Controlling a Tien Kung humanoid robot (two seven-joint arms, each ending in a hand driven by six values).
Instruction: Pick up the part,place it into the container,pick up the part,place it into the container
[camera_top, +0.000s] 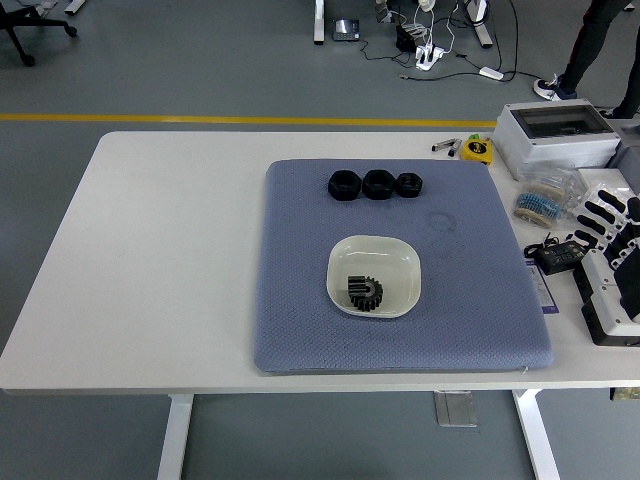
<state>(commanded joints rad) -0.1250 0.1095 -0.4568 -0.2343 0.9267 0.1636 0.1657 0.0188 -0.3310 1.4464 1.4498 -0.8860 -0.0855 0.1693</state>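
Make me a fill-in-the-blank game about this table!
1. The black gear lies inside the white ____.
2. The bowl sits on a blue ____.
3. Behind the bowl, ____ black parts stand in a row.
4. The right hand is at the table's ____ edge.

Missing words: bowl; mat; three; right

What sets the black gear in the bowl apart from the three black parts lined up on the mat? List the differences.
The gear lies inside the white bowl; the three black parts sit straight on the blue mat, in a row near its far edge.
The gear has teeth around its rim; the three parts look blocky, like nuts.
The gear is alone; the three parts sit close together.
All are black.
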